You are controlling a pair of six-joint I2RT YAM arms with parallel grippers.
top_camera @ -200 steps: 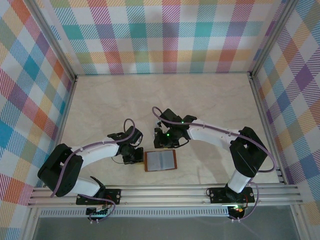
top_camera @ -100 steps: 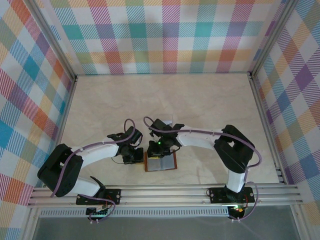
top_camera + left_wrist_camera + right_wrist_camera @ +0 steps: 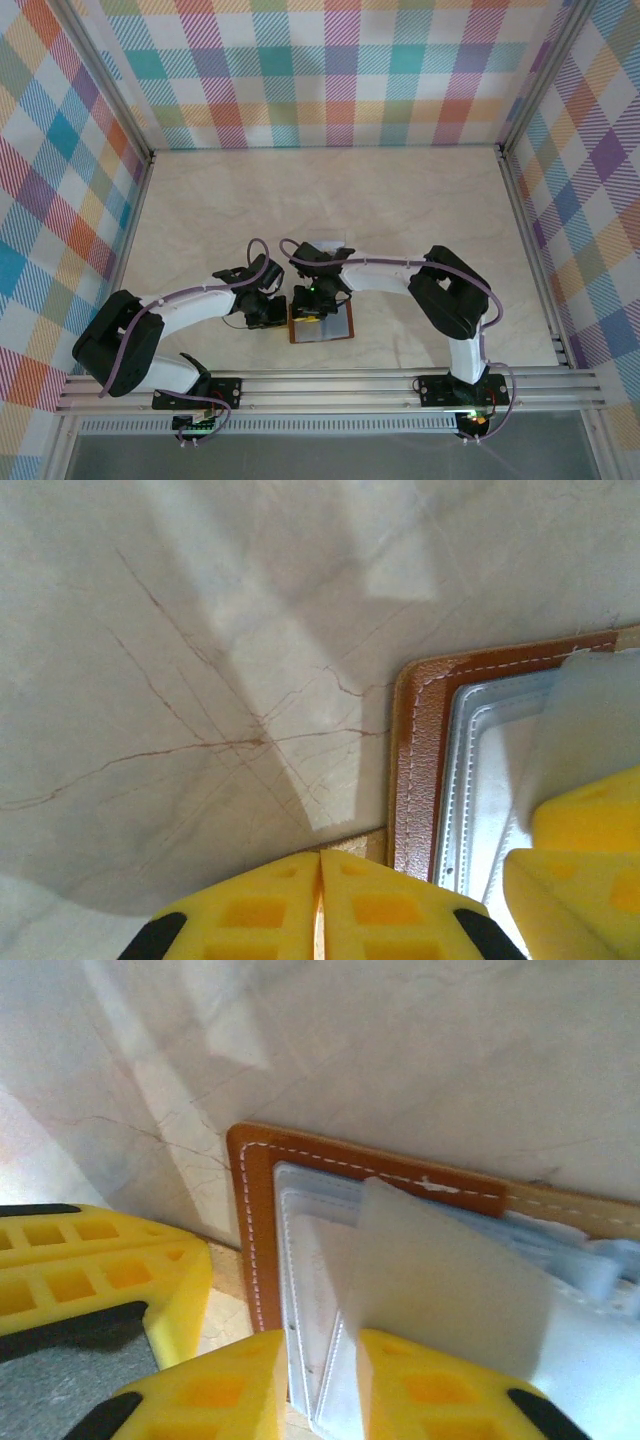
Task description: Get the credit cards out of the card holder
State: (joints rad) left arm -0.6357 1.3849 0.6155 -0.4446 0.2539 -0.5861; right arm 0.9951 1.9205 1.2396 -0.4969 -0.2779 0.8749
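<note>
The card holder (image 3: 335,326) lies open on the table, brown leather rim (image 3: 255,1220) around clear pockets. My left gripper (image 3: 272,316) is shut, its tips (image 3: 320,900) pressed down by the holder's left edge (image 3: 420,760), where a tan tab pokes out beneath them. My right gripper (image 3: 308,308) is over the holder's left half, jaws (image 3: 320,1390) slightly apart astride the edges of the clear pockets. A pale whitish plastic leaf (image 3: 450,1280) stands tilted up from the holder against the right-hand finger (image 3: 440,1390). The same leaf (image 3: 600,715) is seen in the left wrist view.
Marble-look tabletop (image 3: 330,200) stretches away beyond the holder. Checkered walls close in the left, back and right sides. An aluminium rail (image 3: 330,385) runs along the near edge by the arm bases. The two grippers sit nearly touching each other.
My right gripper has moved down and left from the holder's far edge onto its left half, and its jaws narrowed a little. The left gripper has stayed put.
</note>
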